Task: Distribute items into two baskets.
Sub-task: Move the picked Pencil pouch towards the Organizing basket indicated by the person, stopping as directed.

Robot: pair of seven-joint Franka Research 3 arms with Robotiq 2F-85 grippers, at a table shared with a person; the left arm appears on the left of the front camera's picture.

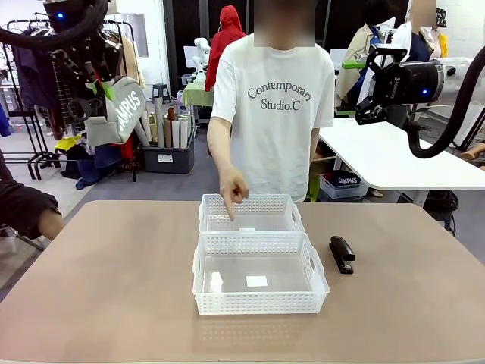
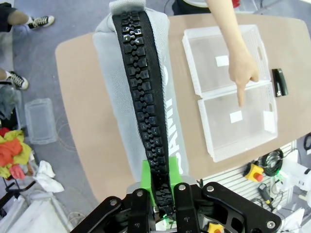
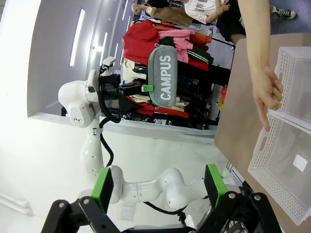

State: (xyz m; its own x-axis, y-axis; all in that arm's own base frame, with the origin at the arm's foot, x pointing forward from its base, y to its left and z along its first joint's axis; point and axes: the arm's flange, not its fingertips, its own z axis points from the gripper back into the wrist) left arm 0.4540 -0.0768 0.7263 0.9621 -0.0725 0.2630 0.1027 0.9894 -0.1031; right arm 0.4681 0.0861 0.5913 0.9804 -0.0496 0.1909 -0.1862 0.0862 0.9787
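High at the front view's top left, my left gripper (image 1: 96, 89) is shut on the grey "CAMPUS" pouch (image 1: 123, 112), which hangs well above the left part of the table. In the left wrist view the pouch (image 2: 121, 92) runs up from the gripper (image 2: 160, 194), black zipper facing the camera. The right wrist view has the pouch (image 3: 163, 77) far off. The black stapler (image 1: 341, 254) lies on the table right of the near basket (image 1: 258, 305). The far basket (image 1: 258, 203) touches it behind. My right gripper (image 1: 369, 85) hangs open at the upper right, its green pads (image 3: 103, 187) wide apart.
Across the table a person stands, one hand (image 1: 233, 196) pointing a finger down into the far basket. Another person's knee shows beyond the table's left edge. A white table (image 1: 394, 155) stands behind on the right. Clothes racks and bins fill the back left.
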